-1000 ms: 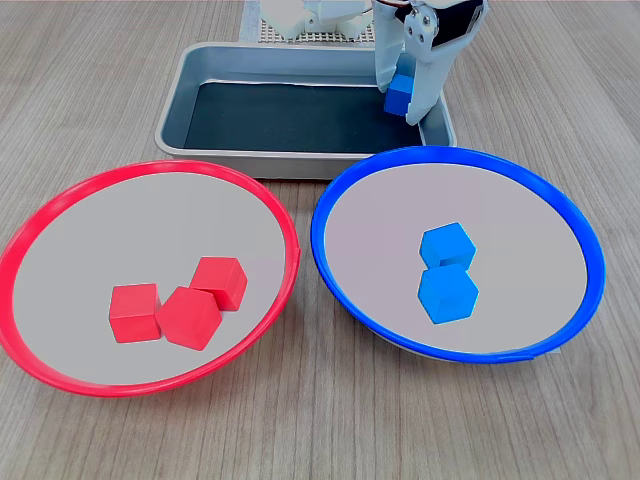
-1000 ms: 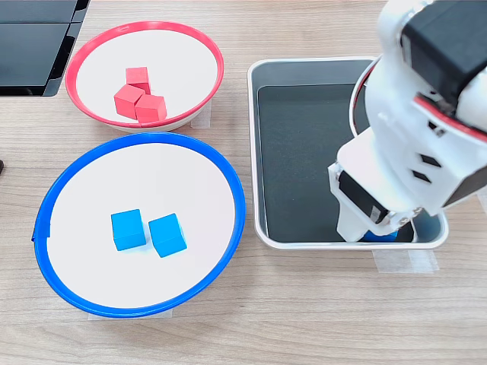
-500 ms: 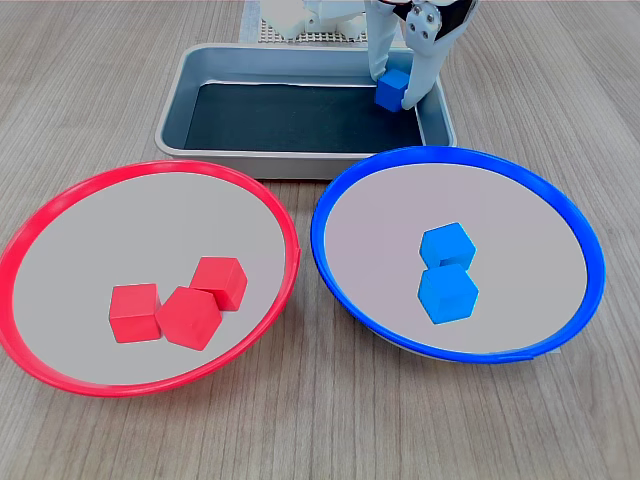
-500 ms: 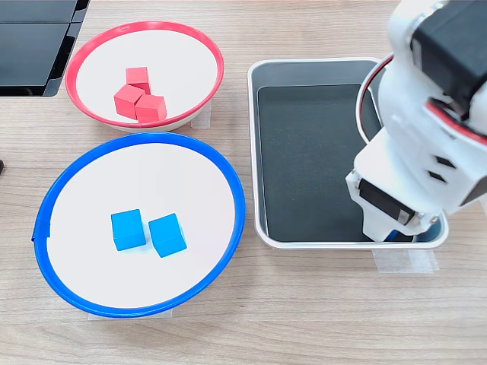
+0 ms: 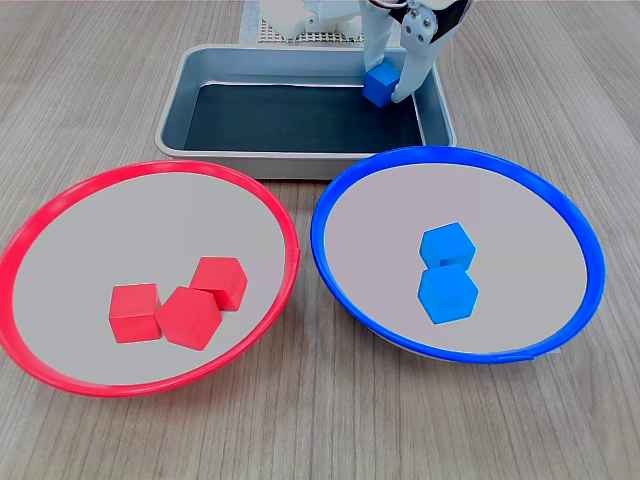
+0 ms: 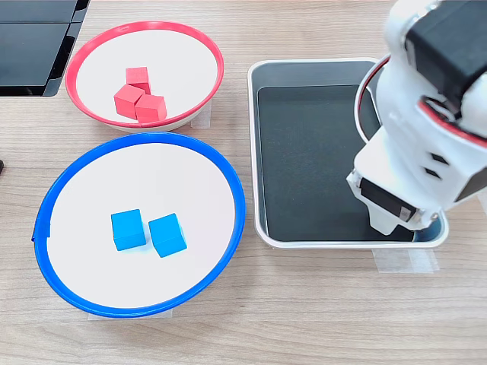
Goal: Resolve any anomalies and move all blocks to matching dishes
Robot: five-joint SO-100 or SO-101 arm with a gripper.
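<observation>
Blue block (image 5: 379, 84) is pinched in the gripper (image 5: 386, 85), lifted over the tray (image 5: 300, 160) at the first exterior view's right end.

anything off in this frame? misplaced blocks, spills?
Nothing stands out. Three red blocks lie in the red-rimmed dish, two blue blocks in the blue-rimmed dish. The gripper holds the third blue block above the tray.

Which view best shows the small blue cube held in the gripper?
The first exterior view: the small blue cube sits plainly between the gripper fingers above the grey metal tray. In the second exterior view the white arm hides it.
</observation>
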